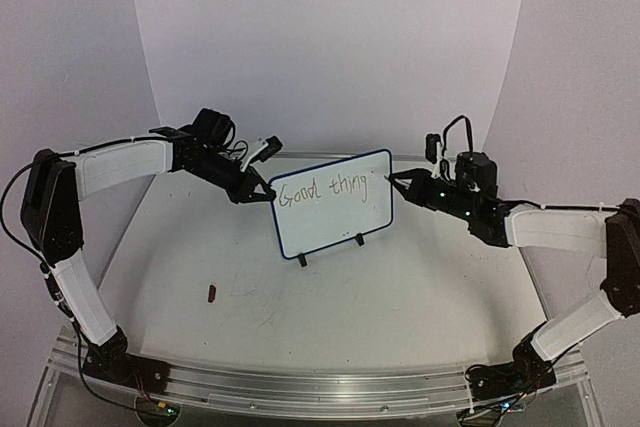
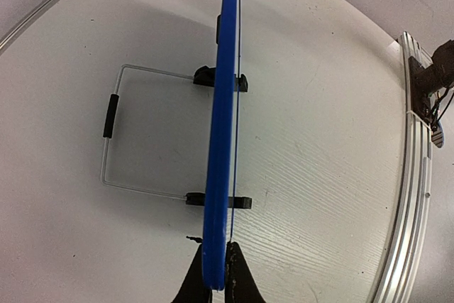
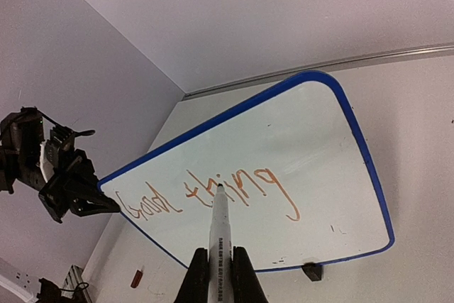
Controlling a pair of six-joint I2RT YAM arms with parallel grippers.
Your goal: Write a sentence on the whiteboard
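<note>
The whiteboard (image 1: 335,229) stands on two black feet mid-table, tilted back, with a blue rim. On it the sentence (image 1: 322,190) reads "Good thing" in one line of thin brownish letters (image 3: 213,193). My left gripper (image 1: 262,190) is shut on the board's left edge; in the left wrist view the blue edge (image 2: 221,125) runs between the jaws of the left gripper (image 2: 216,274). My right gripper (image 3: 216,255) is shut on a white marker (image 3: 218,232). The marker's tip (image 1: 388,179) sits just right of "thing"; whether it touches the board I cannot tell.
A small red-brown marker cap (image 1: 211,294) lies on the table in front left of the board. A wire stand with a black sleeve (image 2: 111,115) props the board from behind. A metal rail (image 1: 300,387) runs along the table's near edge. White backdrop walls enclose the back.
</note>
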